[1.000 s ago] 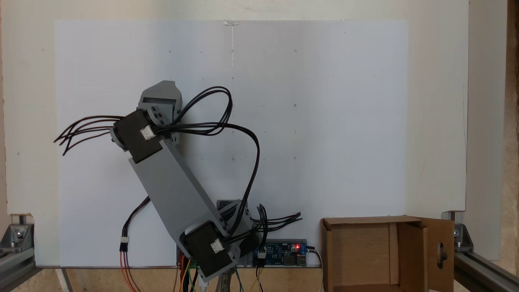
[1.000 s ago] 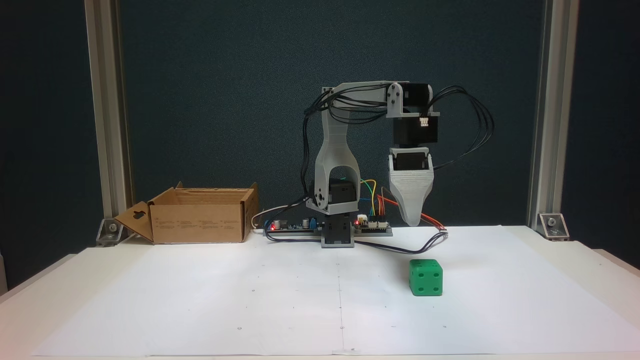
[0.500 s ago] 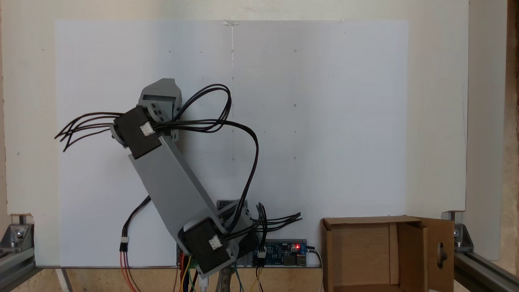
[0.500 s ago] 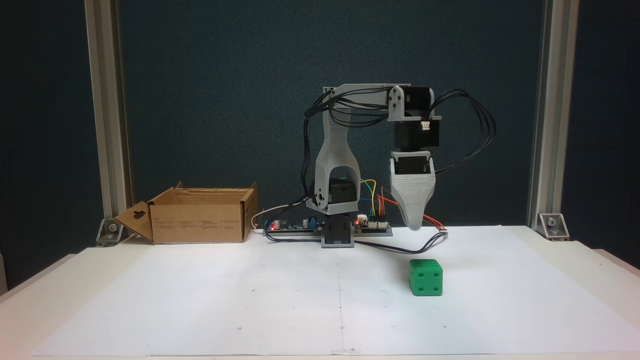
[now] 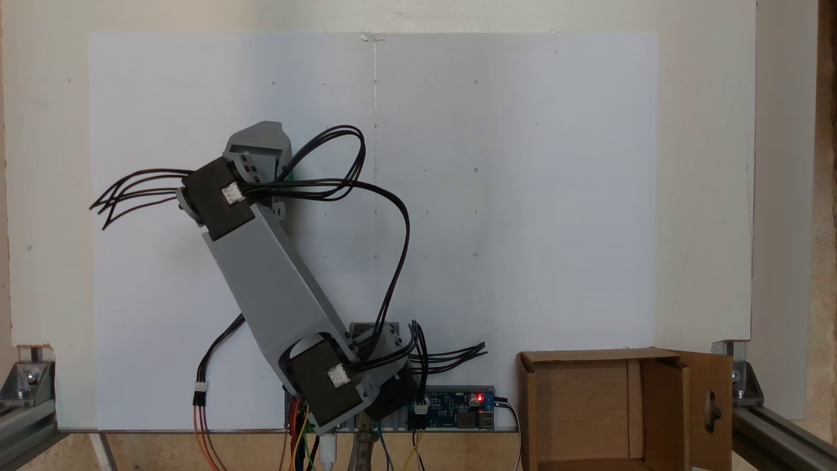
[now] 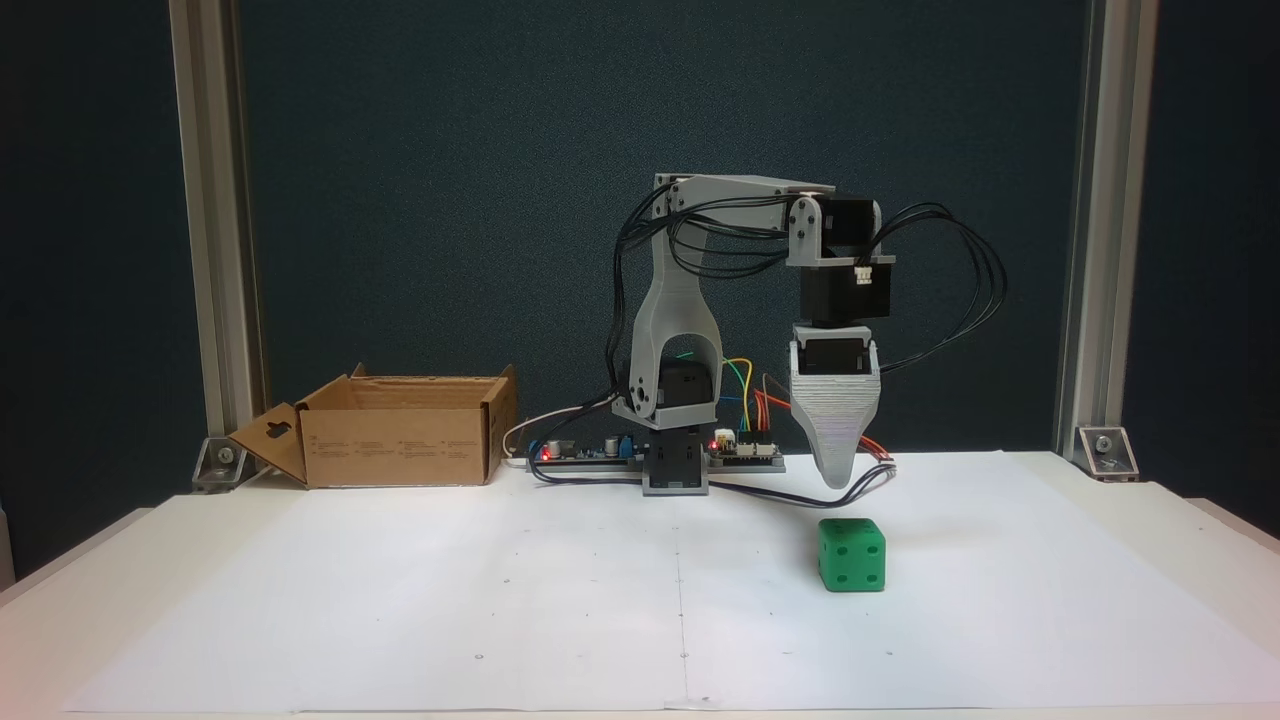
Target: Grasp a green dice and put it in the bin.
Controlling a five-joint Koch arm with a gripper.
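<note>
The green dice (image 6: 852,554) rests on the white paper sheet (image 6: 500,600), right of centre in the front-facing fixed view, ungrasped. The gripper (image 6: 835,480) hangs just above and slightly behind it, tip pointing down; only one jaw profile shows, so whether it is open or closed cannot be told. Remaining, by judgement: descent, grasp, and carry to the bin (image 6: 400,440) at far left, which appears empty.

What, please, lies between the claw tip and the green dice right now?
In a fixed view the claw hangs just above the dice, apart from it. Nothing lies in the gap; behind it show a black cable and white paper.
</note>
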